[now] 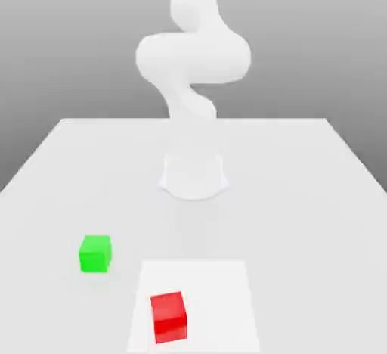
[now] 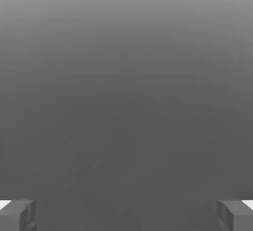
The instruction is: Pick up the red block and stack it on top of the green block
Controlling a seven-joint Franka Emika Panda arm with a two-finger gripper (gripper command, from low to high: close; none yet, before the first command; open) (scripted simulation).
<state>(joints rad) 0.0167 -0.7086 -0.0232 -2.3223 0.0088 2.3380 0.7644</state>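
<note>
Matte red block (image 1: 168, 317) apart from green block (image 1: 94, 253); end effector (image 2: 126, 215) spread wide, seemingly empty

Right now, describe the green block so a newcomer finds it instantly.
Start at the white table with the arm's round base in its middle. Come toward the near edge, to the exterior view's left of the lighter square patch. The green block sits on plain table there, the only green cube; the red block lies on the patch.

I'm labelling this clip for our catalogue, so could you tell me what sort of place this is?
It is most likely a bare simulated tabletop workspace: a plain white table against a grey backdrop, a white robot arm mounted on it, and just a red block and a green block.
</note>
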